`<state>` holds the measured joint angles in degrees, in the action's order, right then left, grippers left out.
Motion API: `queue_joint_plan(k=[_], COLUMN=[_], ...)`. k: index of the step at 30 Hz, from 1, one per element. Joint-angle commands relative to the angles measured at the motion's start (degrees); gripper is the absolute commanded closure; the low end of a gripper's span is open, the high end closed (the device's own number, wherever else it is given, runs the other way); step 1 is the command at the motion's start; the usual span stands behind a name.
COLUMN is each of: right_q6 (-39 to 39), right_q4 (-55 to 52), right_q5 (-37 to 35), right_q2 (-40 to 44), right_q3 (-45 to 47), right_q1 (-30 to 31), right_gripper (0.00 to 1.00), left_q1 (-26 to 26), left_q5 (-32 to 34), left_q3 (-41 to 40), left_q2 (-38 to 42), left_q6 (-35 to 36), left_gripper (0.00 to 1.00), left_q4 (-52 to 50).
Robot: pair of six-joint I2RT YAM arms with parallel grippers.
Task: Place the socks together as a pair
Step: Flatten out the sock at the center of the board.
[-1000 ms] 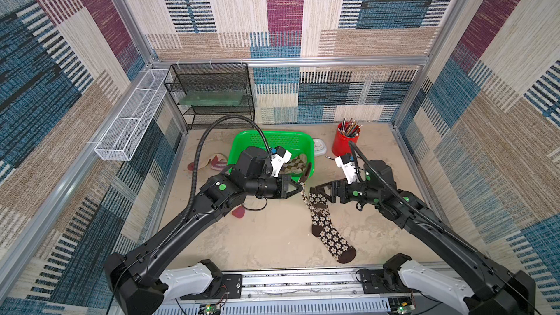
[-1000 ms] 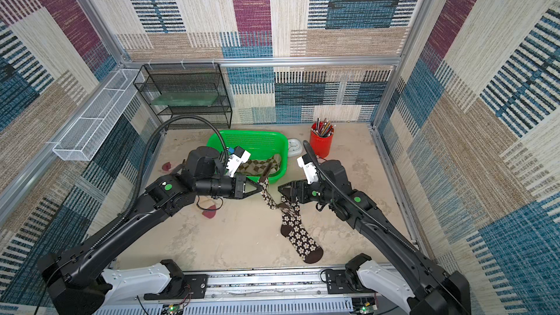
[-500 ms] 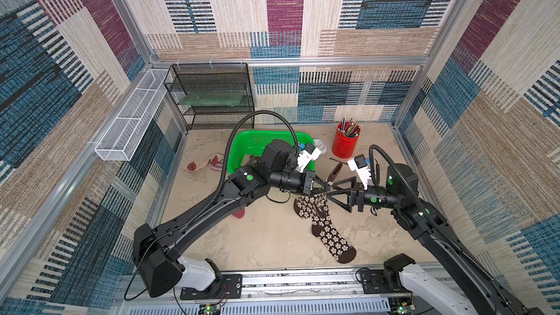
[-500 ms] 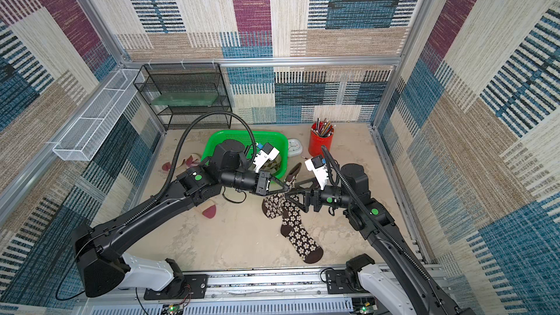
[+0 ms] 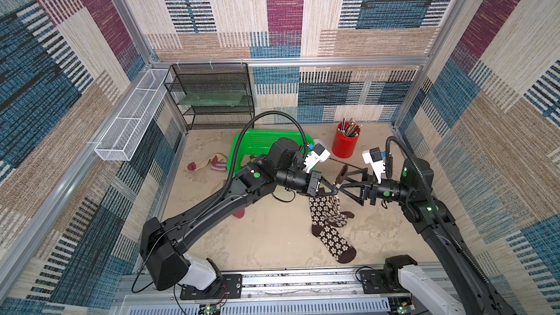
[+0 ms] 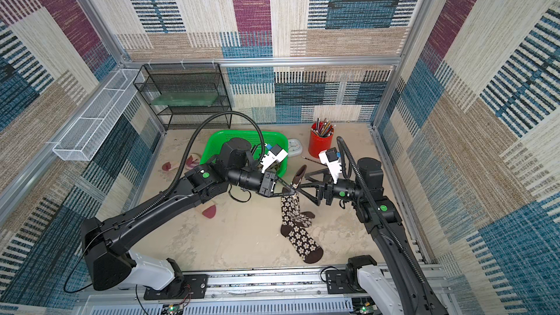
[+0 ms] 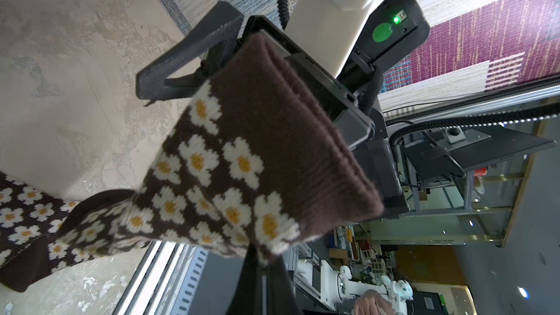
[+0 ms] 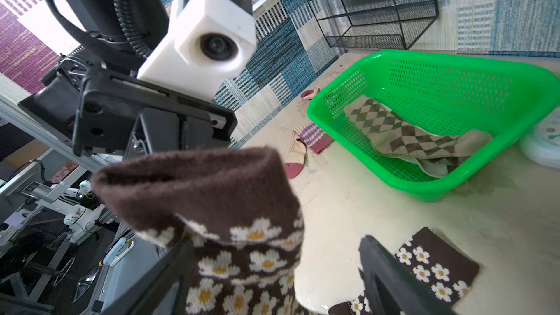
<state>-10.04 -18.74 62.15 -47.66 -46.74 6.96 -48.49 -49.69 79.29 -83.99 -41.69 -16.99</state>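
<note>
My left gripper [image 5: 335,191] is shut on a dark brown daisy sock [image 5: 325,210] just below its cuff. That sock hangs down, and its foot dangles above a matching daisy sock [image 5: 333,242] lying flat on the table. In the left wrist view the held sock [image 7: 242,162] fills the middle. My right gripper [image 5: 344,184] faces the left one and stands open, its fingers [image 8: 169,274] on either side of the held sock [image 8: 218,207] without closing. A tan argyle sock [image 8: 403,134] lies in the green basket [image 8: 424,189]. A purple-striped sock [image 5: 212,163] lies left of the basket.
A red pencil cup [image 5: 345,143] stands at the back right, with a loose pencil [image 6: 310,160] in front of it. A black wire rack [image 5: 212,98] and a white wire basket [image 5: 127,122] sit at the back left. A maroon sock toe [image 5: 239,213] shows under my left arm.
My left gripper has carried the daisy sock right and away from the basket, lifting it off the table. The right gripper has drawn back to the right, and its open fingers now straddle the sock.
</note>
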Motion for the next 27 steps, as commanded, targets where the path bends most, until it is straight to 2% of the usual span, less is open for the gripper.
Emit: queue_joint_plan(k=[1,7,10,12,16,20,23,25,27], right_q6=[2.1,0.6,0.1,-1.3,-1.9,-2.2,-0.9,-1.3,-0.9], right_q4=[2.9,6.7,6.8,7.9,6.9,4.7,-1.9,-6.3,-11.7], right_q5=[4.4,7.8,8.8,9.7,10.0,8.8,4.6,2.9,3.0], right_q2=[-0.7,-1.1,-1.0,-0.7,-0.7,-0.2,0.5,0.1,-0.4], right_q3=[-0.5,0.9,0.8,0.9,0.7,-0.2,-2.8,-4.1,-5.6], right_q1=[-0.1,0.2,0.3,0.5,1.4,1.8,1.9,2.0,2.3], right_gripper=[0.12,0.13,0.17,0.28,0.60,0.79,0.88,0.95,0.96], left_q1=[0.1,0.1,0.3,0.5,0.7,1.6,2.3,2.2,2.1], left_q5=[-3.9,-5.3,-5.2,-5.4,-5.6,-4.0,-2.5,-1.7,-1.2], left_q3=[0.9,1.5,1.7,1.6,1.2,1.6,-0.5,-2.7,-5.5], left_q2=[-0.4,-1.6,-2.3,-2.6,-3.4,-4.2,-3.4,-2.3,-0.7], left_q6=[1.4,2.4,3.4,3.6,3.7,5.2,3.9,2.4,0.6], left_gripper=[1.00,1.00,1.00,1.00,1.00,1.00,0.99,0.81,0.70], left_q4=[0.4,-0.8,-2.3,-2.8,-2.6,-6.1,-4.2,-1.4,1.9])
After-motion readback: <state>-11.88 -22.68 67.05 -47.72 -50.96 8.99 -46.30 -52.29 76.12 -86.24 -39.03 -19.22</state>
